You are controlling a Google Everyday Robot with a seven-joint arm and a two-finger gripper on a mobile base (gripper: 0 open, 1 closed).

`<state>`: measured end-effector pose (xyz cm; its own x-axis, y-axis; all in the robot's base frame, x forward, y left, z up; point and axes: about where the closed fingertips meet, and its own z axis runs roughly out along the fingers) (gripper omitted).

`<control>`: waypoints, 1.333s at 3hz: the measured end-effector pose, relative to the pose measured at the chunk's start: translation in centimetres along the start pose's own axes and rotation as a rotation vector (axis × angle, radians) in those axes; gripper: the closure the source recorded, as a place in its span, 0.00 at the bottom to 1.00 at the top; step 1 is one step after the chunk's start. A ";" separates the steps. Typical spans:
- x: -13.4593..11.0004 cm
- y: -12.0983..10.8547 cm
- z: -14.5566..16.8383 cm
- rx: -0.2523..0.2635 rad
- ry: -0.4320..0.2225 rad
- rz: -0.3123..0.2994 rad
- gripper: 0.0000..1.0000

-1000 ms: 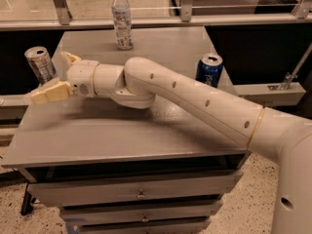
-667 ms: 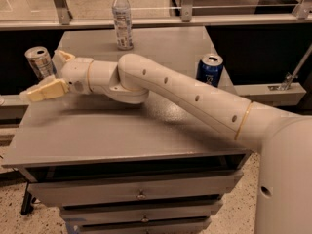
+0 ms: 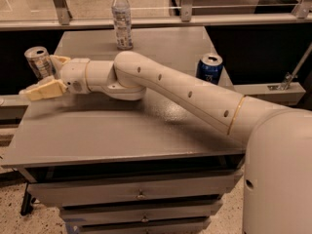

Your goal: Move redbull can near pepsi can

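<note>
Silver and blue at the left edge of the table (image 3: 122,130): that's the redbull can (image 3: 39,62), upright, near the far-left corner, exactly where it stood a second ago. Right up against it is my gripper (image 3: 41,76), and this is what's changed. It has slid a touch further toward the left edge, so the spread fingers now reach along both sides of the can, one in front and one behind. Jaws wide, nothing held yet. From here I can't say whether either finger is touching metal.

Moving right, my arm stretches across the middle of the tabletop. At the far edge stands a clear plastic bottle (image 3: 122,18), out of my way.

Further right, near the right edge, the pepsi can (image 3: 210,68) sits upright, well apart from the redbull can.

My read: the approach is about finished and closing comes next. The whole carry across the table is still ahead, and a slim can this close to the edge could tip if I nudge it.
</note>
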<state>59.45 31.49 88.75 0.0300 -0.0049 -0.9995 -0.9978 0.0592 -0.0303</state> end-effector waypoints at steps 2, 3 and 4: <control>0.5 0.9 -1.7 0.000 0.055 0.001 0.64; 0.1 1.1 -2.9 0.018 0.074 -0.003 0.86; -1.0 1.8 -5.6 0.070 0.095 -0.004 1.00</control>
<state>57.31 26.00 89.74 0.0251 -0.1000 -0.9947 -0.9910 0.1287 -0.0380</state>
